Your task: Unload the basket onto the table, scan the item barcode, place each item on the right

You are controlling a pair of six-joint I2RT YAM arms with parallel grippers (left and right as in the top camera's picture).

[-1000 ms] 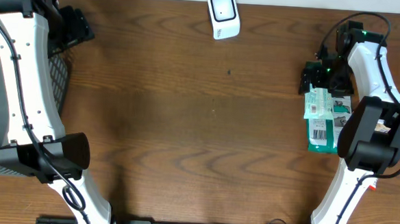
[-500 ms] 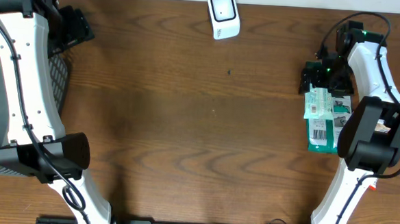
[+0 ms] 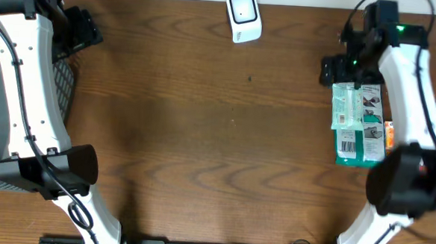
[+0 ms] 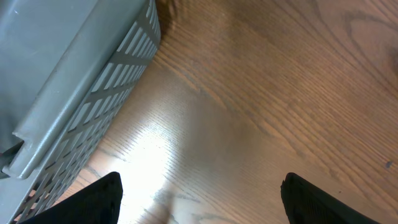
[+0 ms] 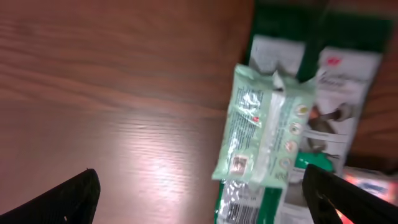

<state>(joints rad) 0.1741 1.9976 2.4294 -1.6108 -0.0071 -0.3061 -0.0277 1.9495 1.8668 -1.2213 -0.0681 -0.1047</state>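
The stack of green packets [image 3: 357, 133] lay flat on the wooden table [image 3: 202, 136], nearer than the barcode scanner [image 3: 243, 17] and well to its right. A pale green packet [image 5: 264, 127] rested on top. Over the stack's far end the right gripper [image 5: 208, 196] hovered, jaws spread and empty. Well to the scanner's left, the left gripper [image 4: 202, 202] hung released beside the grey basket [image 4: 68, 93].
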